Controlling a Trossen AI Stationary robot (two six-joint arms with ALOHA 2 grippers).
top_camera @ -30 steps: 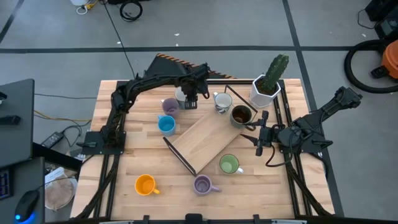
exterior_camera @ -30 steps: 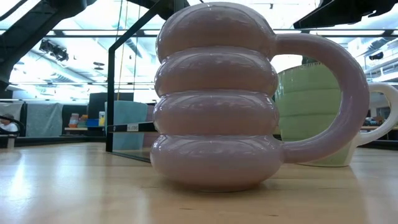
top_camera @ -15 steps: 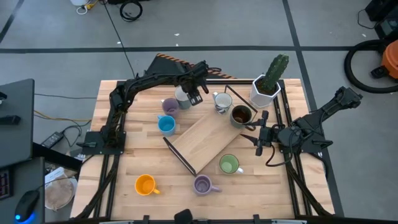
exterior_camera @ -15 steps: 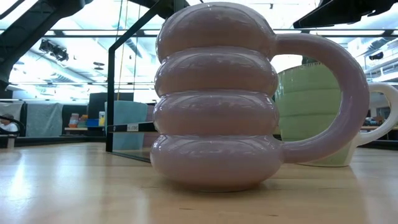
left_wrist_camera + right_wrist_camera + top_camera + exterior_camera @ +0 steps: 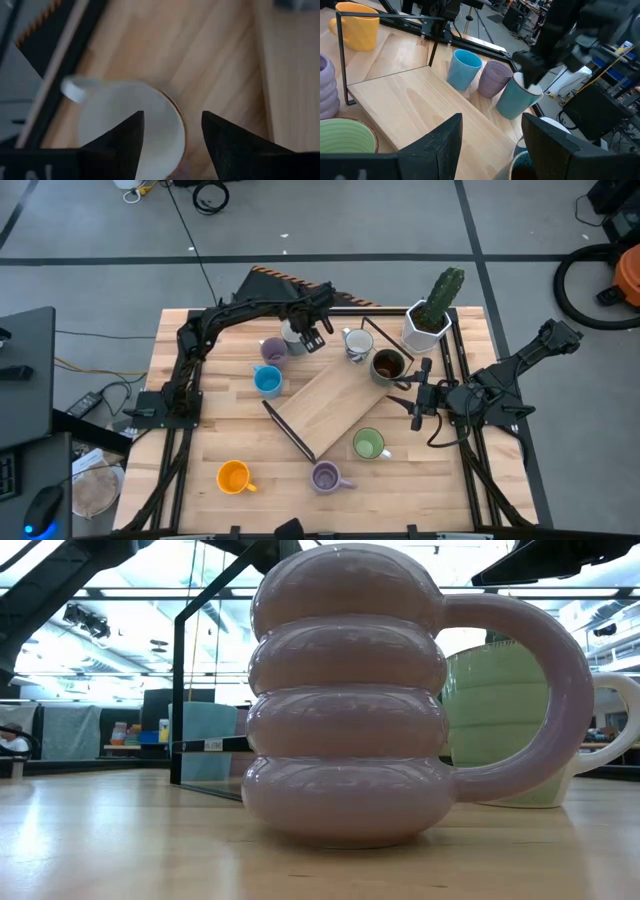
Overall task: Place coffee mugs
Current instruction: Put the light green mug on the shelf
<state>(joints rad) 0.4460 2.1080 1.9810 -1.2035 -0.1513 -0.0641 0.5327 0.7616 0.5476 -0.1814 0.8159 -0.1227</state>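
A tip-over is being risked at the far edge of the counter (image 5: 200, 435). The left pincer (image 5: 311, 338) is being held spread, gripping nothing, directly over the small white glazed handled mug (image 5: 292, 332). In the left wrist view, the mug's rim is being straddled: 1 finger (image 5: 125, 137) is being shown over the mouth, the other outside the wall. If the pincer is raised at a slant, the rim is likely to be caught and the mug toppled against the lilac ribbed mug (image 5: 272, 349) standing just beside it. The handle is being pointed away from both fingers. The right pincer (image 5: 418, 398) is being kept spread and empty near the right edge, beside the dark brown mug (image 5: 387, 365).
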